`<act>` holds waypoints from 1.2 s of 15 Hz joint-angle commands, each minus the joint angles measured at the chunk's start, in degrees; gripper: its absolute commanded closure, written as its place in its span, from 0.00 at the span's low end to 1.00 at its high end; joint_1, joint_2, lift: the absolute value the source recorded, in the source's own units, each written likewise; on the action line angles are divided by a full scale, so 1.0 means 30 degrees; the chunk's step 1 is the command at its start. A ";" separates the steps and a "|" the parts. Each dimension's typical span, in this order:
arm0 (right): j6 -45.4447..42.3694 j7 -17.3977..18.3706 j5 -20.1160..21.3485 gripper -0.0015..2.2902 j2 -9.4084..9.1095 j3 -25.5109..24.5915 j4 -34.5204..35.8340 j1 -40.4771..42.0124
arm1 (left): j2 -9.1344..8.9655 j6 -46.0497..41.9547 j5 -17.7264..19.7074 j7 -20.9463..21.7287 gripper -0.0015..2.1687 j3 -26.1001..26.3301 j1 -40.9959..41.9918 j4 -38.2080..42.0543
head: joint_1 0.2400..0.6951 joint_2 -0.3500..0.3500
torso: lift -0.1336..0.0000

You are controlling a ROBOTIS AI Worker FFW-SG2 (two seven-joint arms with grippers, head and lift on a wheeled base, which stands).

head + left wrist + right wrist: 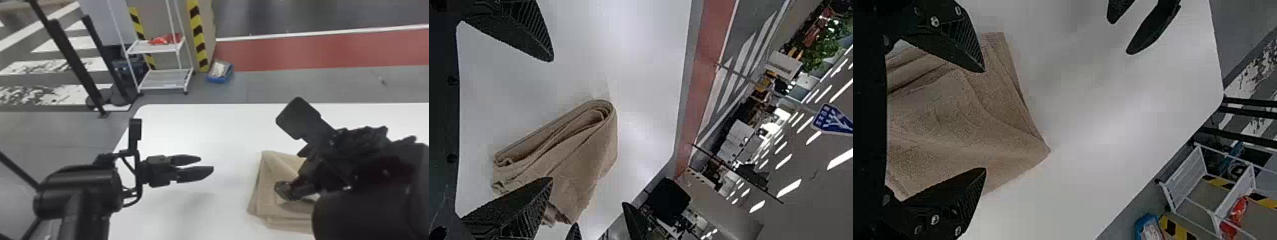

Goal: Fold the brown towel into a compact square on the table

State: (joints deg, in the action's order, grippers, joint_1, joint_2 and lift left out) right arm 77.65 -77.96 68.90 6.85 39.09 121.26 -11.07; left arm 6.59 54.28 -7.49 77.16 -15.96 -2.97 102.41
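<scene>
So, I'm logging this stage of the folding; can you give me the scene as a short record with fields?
towel: brown, folded in layers, lying on the table; edges uneven, not lined up (towel, table)
left claw: left claw open, above the table, to the left of the towel
right claw: right claw open, at the towel; contact cannot be told
held: nothing in either claw
background: white cart with a red item on its upper shelf; blue bin on the floor beyond the table
</scene>
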 commanded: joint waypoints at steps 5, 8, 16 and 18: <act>-0.0584 -0.0122 0.1439 0.10 0.3018 0.0299 0.2149 0.2110 | 0.0030 0.0000 -0.0141 -0.0349 0.01 0.0252 -0.0065 -0.0358 | 1.00 0.73 | 0.07; -0.1111 -0.0122 0.1761 0.11 0.3223 0.0094 0.2032 0.2520 | 0.0001 0.0000 -0.0200 -0.0612 0.01 0.0545 -0.0094 -0.0564 | 1.00 0.68 | 0.07; -0.0642 -0.0122 0.2582 0.12 0.1407 0.1266 -0.0429 0.1963 | 0.0001 -0.0117 -0.0229 -0.0642 0.01 0.0603 -0.0094 -0.0856 | 1.00 0.69 | 0.07; -0.0115 -0.0122 0.2670 0.12 0.0997 0.1500 -0.0546 0.1963 | 0.0001 -0.0117 -0.0229 -0.0642 0.02 0.0633 -0.0094 -0.0827 | 1.00 0.71 | 0.07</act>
State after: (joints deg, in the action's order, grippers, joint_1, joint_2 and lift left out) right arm 76.23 -77.96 76.58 10.86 43.01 119.94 -5.17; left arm 6.59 53.94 -8.16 75.23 -14.11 -3.25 99.93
